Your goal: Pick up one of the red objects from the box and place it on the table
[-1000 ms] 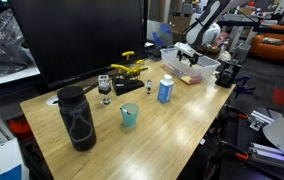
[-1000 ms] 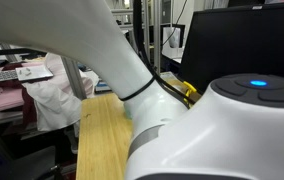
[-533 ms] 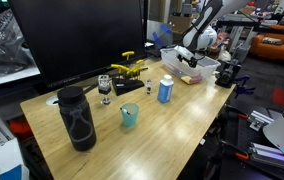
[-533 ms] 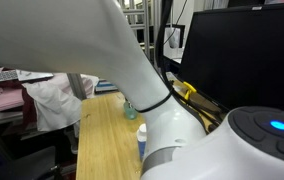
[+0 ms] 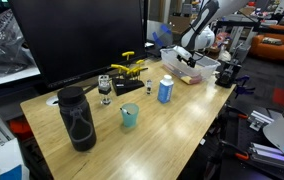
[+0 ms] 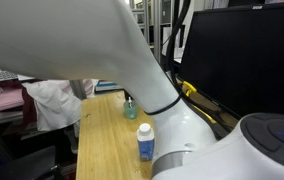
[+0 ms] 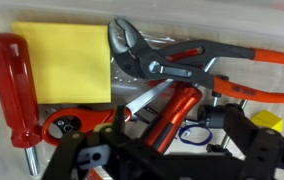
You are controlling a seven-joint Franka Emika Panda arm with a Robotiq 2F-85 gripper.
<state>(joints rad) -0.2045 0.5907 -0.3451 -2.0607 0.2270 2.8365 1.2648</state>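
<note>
A red-handled screwdriver (image 7: 6,85) was seen lying beside a yellow pad (image 7: 62,62), with red-gripped pliers (image 7: 157,65) alongside. The hand (image 7: 167,152) was held spread at the lower edge.

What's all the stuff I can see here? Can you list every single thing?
table: one, light wood, under everything
monitor: one, black, back of table
bottle: one, black, near end
cup: one, teal, middle
bottle: one, blue and white, near box
glass: one, clear, by monitor
yellow pieces: a few, by monitor
box: one, clear, far end
screwdriver: one, red, in box
pliers: one, red-orange handles, in box
pad: one, yellow, in box
arm: one, white, above box
gripper: one, dark, open, over box
</note>
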